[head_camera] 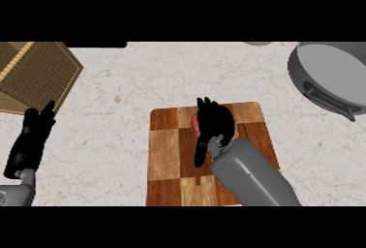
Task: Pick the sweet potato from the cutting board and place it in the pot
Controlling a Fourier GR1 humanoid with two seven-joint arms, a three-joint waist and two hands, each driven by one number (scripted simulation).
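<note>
- Head view, step in hand: the right hand (214, 125) is covering the sweet potato (194, 124) on the cutting board (166, 155); judged to be the pick stage, with the lift not yet made.
- Right hand: it is lying over the board's upper middle, fingers pointing toward the counter's far edge and appearing to be curling down over the vegetable; judged to be grasping it, though the contact itself is being hidden by the hand.
- Sweet potato: only a reddish sliver is showing at the hand's left side, on the cutting board's far half. Its long axis appears to be running from the board's near edge to its far edge, roughly in line with the fingers; which end is pointing where cannot be told.
- Pot (330, 75): grey, sitting at the counter's far right corner, well apart from the board, with a dark handle on its near rim.
- Left hand (30, 140): resting open near the counter's left edge, fingers straight, holding nothing.
- Woven basket (32, 72): occupying the counter's far left corner.
- Next move, as a judgement: it is calling for a lift clear of the board, then a carry right and away to above the pot's opening.
</note>
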